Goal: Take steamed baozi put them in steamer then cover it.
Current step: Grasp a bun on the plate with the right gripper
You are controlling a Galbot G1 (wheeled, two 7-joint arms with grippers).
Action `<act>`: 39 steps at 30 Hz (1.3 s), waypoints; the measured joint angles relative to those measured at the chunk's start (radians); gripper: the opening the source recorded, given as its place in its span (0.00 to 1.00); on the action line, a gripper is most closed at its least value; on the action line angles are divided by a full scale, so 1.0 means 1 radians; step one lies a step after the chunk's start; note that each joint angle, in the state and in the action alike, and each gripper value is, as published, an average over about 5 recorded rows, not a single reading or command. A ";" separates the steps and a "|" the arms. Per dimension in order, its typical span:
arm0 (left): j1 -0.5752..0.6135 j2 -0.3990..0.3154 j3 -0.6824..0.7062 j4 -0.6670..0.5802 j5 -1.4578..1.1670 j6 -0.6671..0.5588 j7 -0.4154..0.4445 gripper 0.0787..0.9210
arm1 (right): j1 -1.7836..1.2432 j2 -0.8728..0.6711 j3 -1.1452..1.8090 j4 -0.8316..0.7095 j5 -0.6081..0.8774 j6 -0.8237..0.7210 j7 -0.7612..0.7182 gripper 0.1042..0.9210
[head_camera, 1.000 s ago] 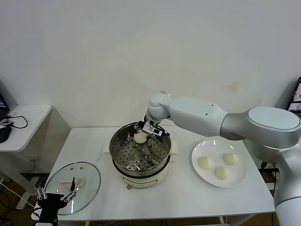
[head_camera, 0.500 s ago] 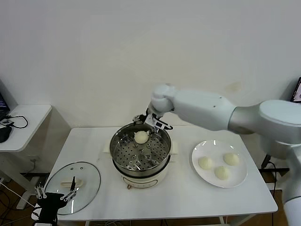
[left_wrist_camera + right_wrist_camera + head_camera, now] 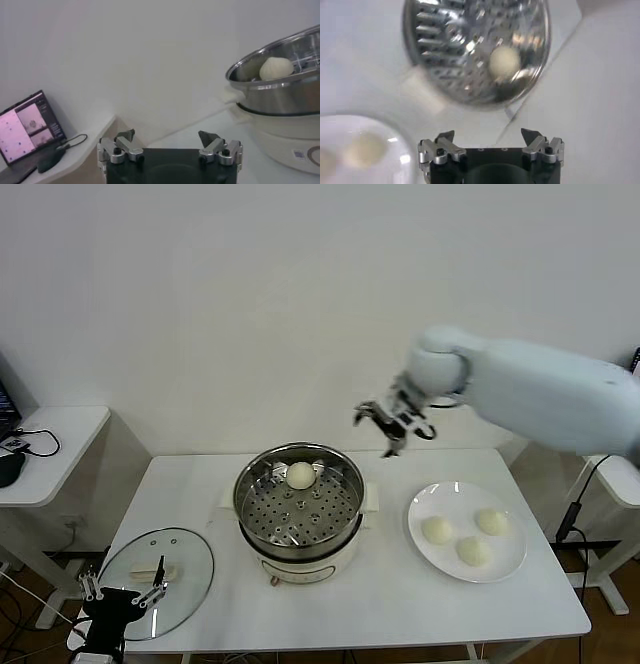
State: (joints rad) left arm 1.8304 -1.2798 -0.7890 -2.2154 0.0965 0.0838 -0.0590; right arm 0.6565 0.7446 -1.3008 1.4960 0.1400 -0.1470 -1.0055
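Baozi point(image 3: 300, 475) number one is sitting in the steamer point(image 3: 298, 502) at frame centre; three are waiting on the plate point(image 3: 466, 531). Right claw point(image 3: 391, 420) is hanging wide and empty, left claw point(image 3: 123, 593) gaping wide beside the cover point(image 3: 156, 570), lower left.

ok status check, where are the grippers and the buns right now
Right gripper open, empty, above the table between steamer and plate. Left gripper open, parked by the lid. One bun in steamer, three on plate. Nothing in the way.

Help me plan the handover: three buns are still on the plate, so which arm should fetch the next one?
Right. The right gripper is open and empty, raised between the steamer and the plate holding three baozi. The left gripper sits at the table's near left corner by the cover.
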 measured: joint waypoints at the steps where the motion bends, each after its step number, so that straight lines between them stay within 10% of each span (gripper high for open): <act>1: -0.001 0.003 0.001 0.002 0.000 0.000 0.000 0.88 | -0.010 -0.027 0.001 0.012 0.000 -0.015 0.000 0.88; 15: -0.009 0.014 0.013 0.022 0.003 0.010 0.004 0.88 | -0.281 -0.192 0.147 0.055 -0.058 -0.119 0.006 0.88; 39: 0.013 -0.002 -0.022 0.028 0.003 0.013 0.005 0.88 | -0.625 -0.040 0.371 -0.173 -0.236 -0.126 0.013 0.88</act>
State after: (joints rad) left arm 1.8431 -1.2816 -0.8113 -2.1875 0.0998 0.0971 -0.0541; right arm 0.0316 0.7051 -0.9297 1.3228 -0.0957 -0.2731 -0.9929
